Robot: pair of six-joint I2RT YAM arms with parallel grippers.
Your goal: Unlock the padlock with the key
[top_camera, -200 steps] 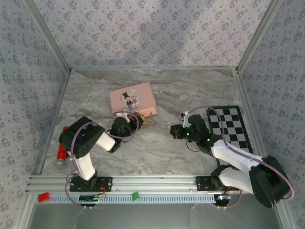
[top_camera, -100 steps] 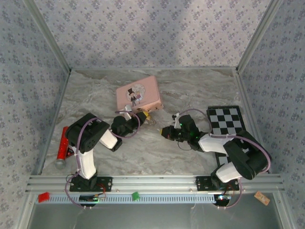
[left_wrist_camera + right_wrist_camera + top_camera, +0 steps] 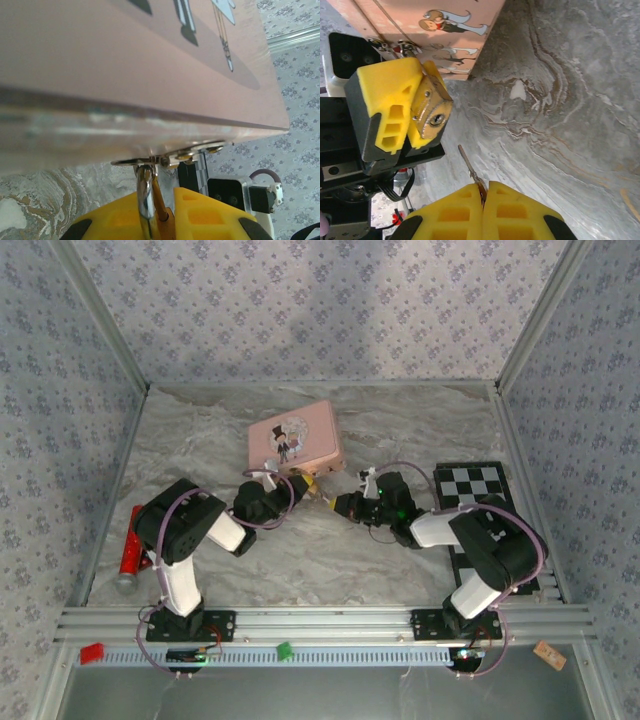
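**Location.** The padlock (image 3: 431, 112) sits near the middle of the tabletop (image 3: 420, 425), slightly toward its far edge. It hangs by its shackle (image 3: 145, 200) from the hasp (image 3: 172, 159) on the near side of the pink box (image 3: 295, 438).

**Pincer state.** The left pincer (image 3: 417, 107) is closed almost fully on the brass body of the padlock. Its yellow pads clamp the two flat faces and leave the keyway (image 3: 437, 120) facing outward. The right pincer (image 3: 484, 197) is fully closed on the head of the key (image 3: 469, 166). The thin blade projects from between the pads toward the keyway but stops short of it and sits below its line.

**Handling.** We judge the padlock to be small, rigid and light, with smooth metal faces that could slip under twisting load. We therefore grip it across the flat faces, as shown, and away from the keyway end. The shackle pivots freely in the hasp, so the body will swing unless we brace it, and a push from the key can also shift the light box.

The key appears very thin and stiff, and it is held only at its head, so it can rotate within the soft pads. We judge that a misaligned push would more likely tilt or dislodge it than bend it. We align the blade with the slot before pressing.
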